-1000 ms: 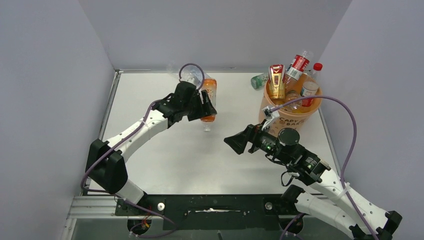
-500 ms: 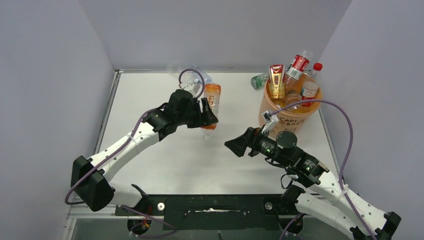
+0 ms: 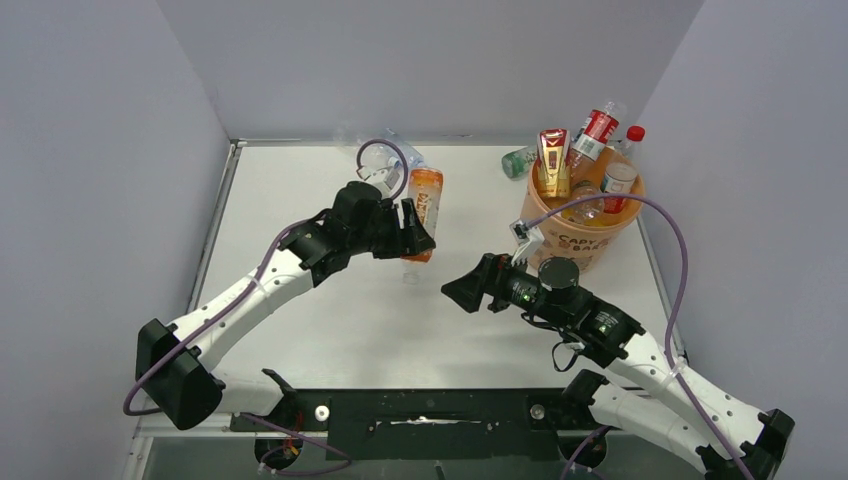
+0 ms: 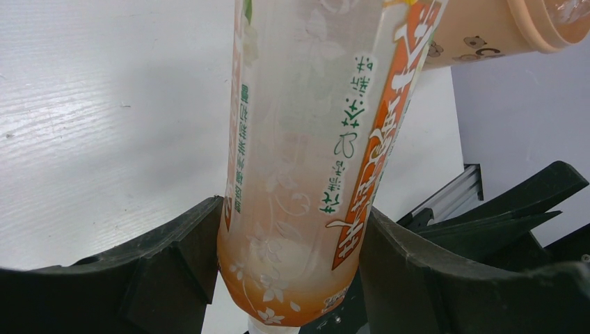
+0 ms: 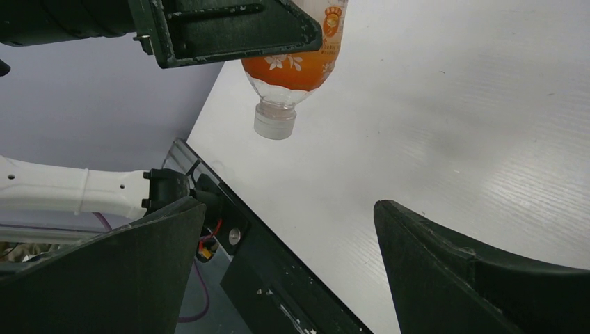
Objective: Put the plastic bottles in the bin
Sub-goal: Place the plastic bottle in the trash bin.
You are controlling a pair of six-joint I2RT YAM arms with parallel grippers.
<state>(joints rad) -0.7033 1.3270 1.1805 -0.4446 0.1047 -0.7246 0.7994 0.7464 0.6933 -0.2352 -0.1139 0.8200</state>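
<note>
An orange plastic bottle (image 3: 424, 200) hangs cap down above the middle of the table, and my left gripper (image 3: 416, 232) is shut on its lower body. In the left wrist view both black fingers press the bottle (image 4: 313, 139) between them, so the left gripper (image 4: 292, 209) holds it firmly. The pale-orange bin (image 3: 580, 238) stands at the right rear and holds several bottles. My right gripper (image 3: 456, 289) is open and empty, in front of the bin and just right of the held bottle. From the right wrist view the bottle's cap (image 5: 273, 122) hangs above and ahead of the right gripper (image 5: 289, 204).
A clear bottle (image 3: 398, 150) lies at the back of the table behind the left gripper. A green bottle (image 3: 518, 160) lies on the table just left of the bin. Grey walls close in the table on three sides, and a black rail (image 3: 420, 410) runs along the near edge.
The left arm has swung the orange bottle slightly up and toward the table's middle. The right gripper has moved a little down, still open.
</note>
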